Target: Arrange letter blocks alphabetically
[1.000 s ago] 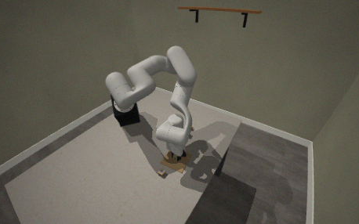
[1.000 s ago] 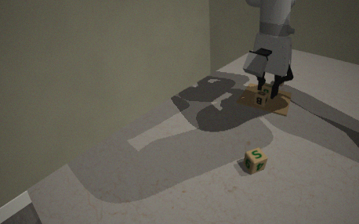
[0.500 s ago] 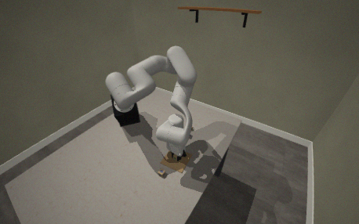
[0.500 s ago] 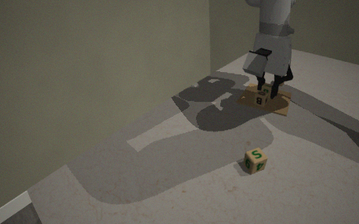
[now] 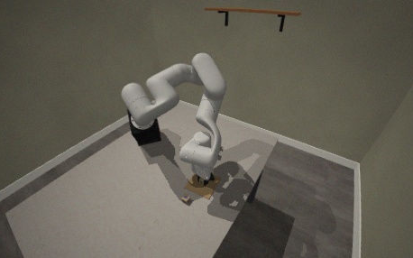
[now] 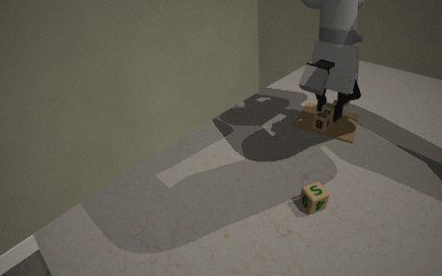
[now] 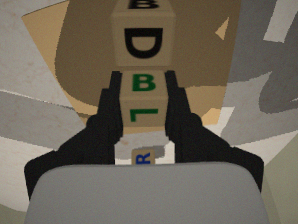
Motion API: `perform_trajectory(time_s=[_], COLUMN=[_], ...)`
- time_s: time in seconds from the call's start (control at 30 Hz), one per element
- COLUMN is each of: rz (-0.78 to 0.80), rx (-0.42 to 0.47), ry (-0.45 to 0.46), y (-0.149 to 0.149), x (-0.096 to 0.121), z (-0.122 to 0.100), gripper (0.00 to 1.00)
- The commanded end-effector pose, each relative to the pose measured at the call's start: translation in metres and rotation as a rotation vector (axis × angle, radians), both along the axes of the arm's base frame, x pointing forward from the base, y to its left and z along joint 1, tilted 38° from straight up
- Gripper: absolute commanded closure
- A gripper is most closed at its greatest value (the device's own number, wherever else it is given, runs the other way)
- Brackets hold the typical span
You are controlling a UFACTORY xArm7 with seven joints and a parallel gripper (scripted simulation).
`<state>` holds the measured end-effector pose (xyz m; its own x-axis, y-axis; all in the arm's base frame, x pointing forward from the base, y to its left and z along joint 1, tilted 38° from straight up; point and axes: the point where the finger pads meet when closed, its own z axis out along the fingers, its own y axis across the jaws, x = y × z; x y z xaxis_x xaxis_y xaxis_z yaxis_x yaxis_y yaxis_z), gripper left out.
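Observation:
The gripper (image 6: 329, 114) (image 7: 144, 75) is shut on a wooden block (image 7: 145, 90), over the mat (image 5: 201, 191) (image 6: 345, 135) (image 7: 42, 30). That block shows a green B on the face towards the wrist view's top and a green L on the adjoining upper face. Its underside is hidden, so I cannot tell whether it touches the mat. The D block (image 6: 321, 122) (image 7: 143, 42) sits on the mat beside it, D on top and a black B on one side. The S block (image 6: 315, 198) lies off the mat, S on top. The R block (image 5: 186, 198) (image 7: 143, 158), with a blue R, lies off the mat's opposite side.
The arm (image 5: 209, 108) reaches over the mat from its black base (image 5: 145, 133). Its shadow crosses the mat and the pale surface. In the top view dark floor lies to the right of the mat. Walls surround the area.

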<state>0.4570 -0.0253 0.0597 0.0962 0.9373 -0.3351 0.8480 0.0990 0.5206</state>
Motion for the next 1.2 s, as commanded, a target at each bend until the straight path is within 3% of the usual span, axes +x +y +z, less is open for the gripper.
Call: perform_trajectory(time_s=[0.0,1.17], rz=[0.001,0.001], rx=[0.001,0.001], ry=[-0.002,-0.002], y=[0.0001,-0.0010], x=[0.0009,0.0027], z=[0.0003,-0.0024], gripper=[0.73,0.73])
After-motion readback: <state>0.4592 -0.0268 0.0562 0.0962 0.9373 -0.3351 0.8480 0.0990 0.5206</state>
